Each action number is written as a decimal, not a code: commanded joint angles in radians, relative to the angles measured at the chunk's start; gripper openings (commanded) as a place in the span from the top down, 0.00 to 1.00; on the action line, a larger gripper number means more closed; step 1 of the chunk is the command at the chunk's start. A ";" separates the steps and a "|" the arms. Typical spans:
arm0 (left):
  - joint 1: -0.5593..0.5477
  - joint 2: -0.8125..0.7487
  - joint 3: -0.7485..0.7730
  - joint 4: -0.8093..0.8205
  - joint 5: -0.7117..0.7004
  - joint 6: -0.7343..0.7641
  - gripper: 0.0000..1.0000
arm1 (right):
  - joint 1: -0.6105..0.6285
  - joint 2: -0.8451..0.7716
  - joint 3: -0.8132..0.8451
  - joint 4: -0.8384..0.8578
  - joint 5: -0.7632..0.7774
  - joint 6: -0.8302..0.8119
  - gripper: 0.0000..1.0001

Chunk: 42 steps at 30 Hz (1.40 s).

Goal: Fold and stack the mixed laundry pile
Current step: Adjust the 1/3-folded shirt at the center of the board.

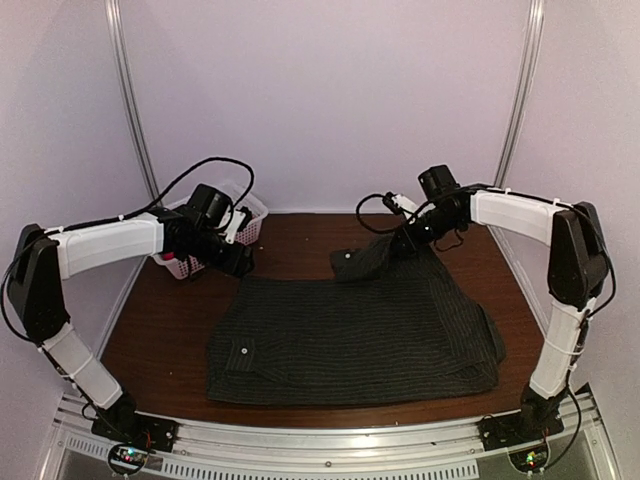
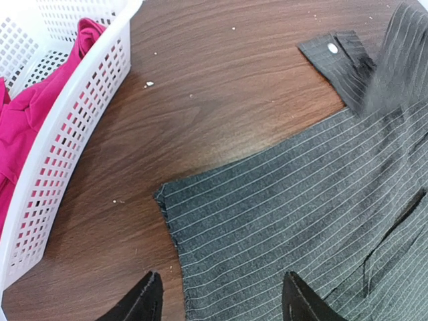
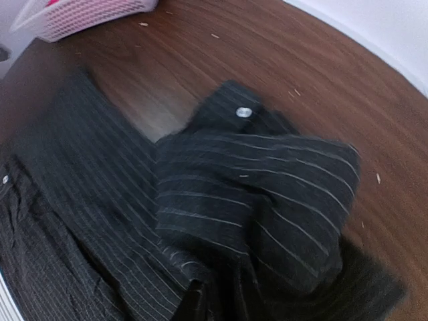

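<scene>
Lay the sleeve [image 3: 267,194], clamped in the right gripper [image 1: 408,236], flat across the pinstriped shirt [image 1: 360,335] at frame centre. Pin the hem [image 2: 170,221] with the spread, empty left gripper [image 2: 217,301].

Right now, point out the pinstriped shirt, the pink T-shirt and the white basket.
pinstriped shirt [image 1: 360,340]: top external view, middle of its flat body.
pink T-shirt [image 2: 30,114]: left wrist view, bunched fold inside the basket.
white basket [image 2: 93,87]: left wrist view, lattice side wall.

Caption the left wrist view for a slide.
Open left gripper above a corner of the pinstriped shirt; pink T-shirt lies in the white basket.
</scene>
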 commanded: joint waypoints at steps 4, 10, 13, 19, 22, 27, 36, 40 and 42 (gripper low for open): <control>0.008 0.041 0.052 0.031 0.014 0.006 0.37 | -0.055 0.062 0.035 -0.160 0.450 0.181 0.46; 0.013 0.058 0.070 0.024 0.014 0.016 0.37 | 0.004 0.025 0.075 -0.065 0.302 0.200 0.24; 0.024 0.058 0.076 0.022 0.014 0.019 0.37 | 0.032 0.073 0.157 -0.191 0.316 0.157 0.16; 0.046 0.079 0.093 0.024 0.030 0.038 0.37 | 0.116 0.036 0.082 -0.201 0.173 0.109 0.30; 0.048 0.097 0.102 0.031 0.065 0.043 0.37 | 0.153 0.065 0.057 -0.218 0.164 0.102 0.35; 0.048 0.123 0.126 0.029 0.088 0.047 0.38 | 0.183 0.120 0.041 -0.198 0.197 0.109 0.36; 0.048 0.135 0.139 0.023 0.094 0.070 0.38 | 0.214 0.224 0.096 -0.225 0.341 0.080 0.31; 0.049 0.142 0.145 0.024 0.101 0.072 0.38 | 0.220 0.265 0.145 -0.253 0.422 0.079 0.45; 0.049 0.143 0.146 0.025 0.104 0.073 0.38 | 0.226 0.271 0.162 -0.259 0.459 0.079 0.56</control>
